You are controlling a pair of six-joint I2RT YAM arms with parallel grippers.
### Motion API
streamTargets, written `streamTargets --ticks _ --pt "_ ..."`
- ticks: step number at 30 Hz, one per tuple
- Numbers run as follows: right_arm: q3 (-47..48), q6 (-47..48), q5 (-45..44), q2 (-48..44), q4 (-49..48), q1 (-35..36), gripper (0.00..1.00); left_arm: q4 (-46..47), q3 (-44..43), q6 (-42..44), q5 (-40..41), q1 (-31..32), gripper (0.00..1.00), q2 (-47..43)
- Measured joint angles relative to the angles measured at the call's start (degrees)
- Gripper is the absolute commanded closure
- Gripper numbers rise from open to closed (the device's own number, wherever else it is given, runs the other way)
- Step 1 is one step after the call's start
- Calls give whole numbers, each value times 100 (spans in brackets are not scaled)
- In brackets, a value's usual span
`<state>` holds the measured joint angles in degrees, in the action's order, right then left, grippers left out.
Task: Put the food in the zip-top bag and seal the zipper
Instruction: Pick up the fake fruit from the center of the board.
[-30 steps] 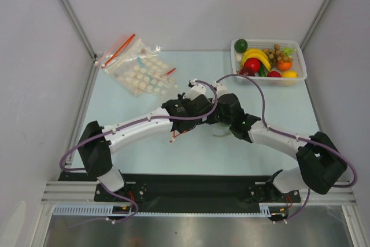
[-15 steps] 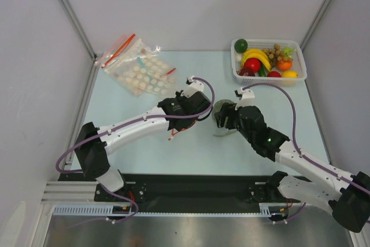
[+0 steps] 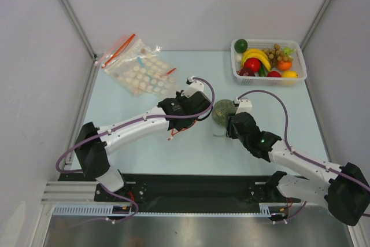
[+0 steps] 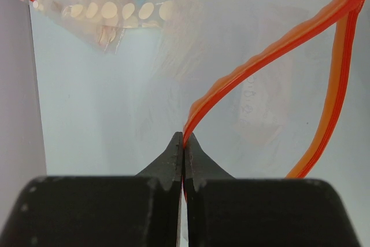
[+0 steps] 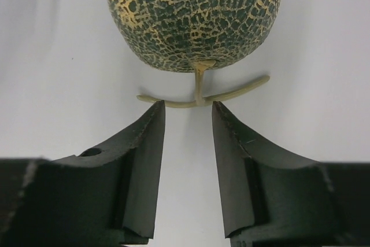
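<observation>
Right hand (image 5: 187, 107) is held narrowly parted, the netted melon (image 5: 193, 15) just ahead (stem (image 5: 199, 95) nearest); its body should be gripped while the zipper (image 4: 260, 65) is clamped in the left hand (image 4: 183, 138).

The grey-green ball (image 5: 193, 15) sits directly ahead of your right gripper (image 5: 188, 108), whose fingers are spread. Its thin stem (image 5: 199, 98) lies across the gap at the fingertips, so the straight way forward is blocked. In the top view the left arm (image 3: 144, 122) reaches across the table (image 3: 298, 105) and ends just beside the ball on its left, which closes that side. To the ball's right, bare table runs up to the basket (image 3: 267, 40) in the far corner. The left gripper (image 4: 183, 143) pinches the zipper (image 4: 272, 56), and the two red lips stand apart, which leaves you an opening. The disc-patterned bags (image 3: 141, 70) lie well apart, far left.
</observation>
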<state>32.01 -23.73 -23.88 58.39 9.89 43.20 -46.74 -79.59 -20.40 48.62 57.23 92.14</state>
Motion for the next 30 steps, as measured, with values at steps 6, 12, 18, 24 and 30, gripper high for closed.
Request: streamTargets --ticks 6,12,18,24,30 --pt "4 2 76 411 -118 -262 60 -2 0 0 2 2 100 0" --pt "59 20 142 778 -216 -365 64 -2 11 0 0 13 100 0" --pt "240 42 238 1237 -304 -435 81 -2 13 0 2 20 100 0" --pt "264 48 269 1296 -380 -459 100 -2 13 0 2 28 100 0" --pt "249 116 297 1117 -411 -332 100 -2 13 0 2 28 100 0"
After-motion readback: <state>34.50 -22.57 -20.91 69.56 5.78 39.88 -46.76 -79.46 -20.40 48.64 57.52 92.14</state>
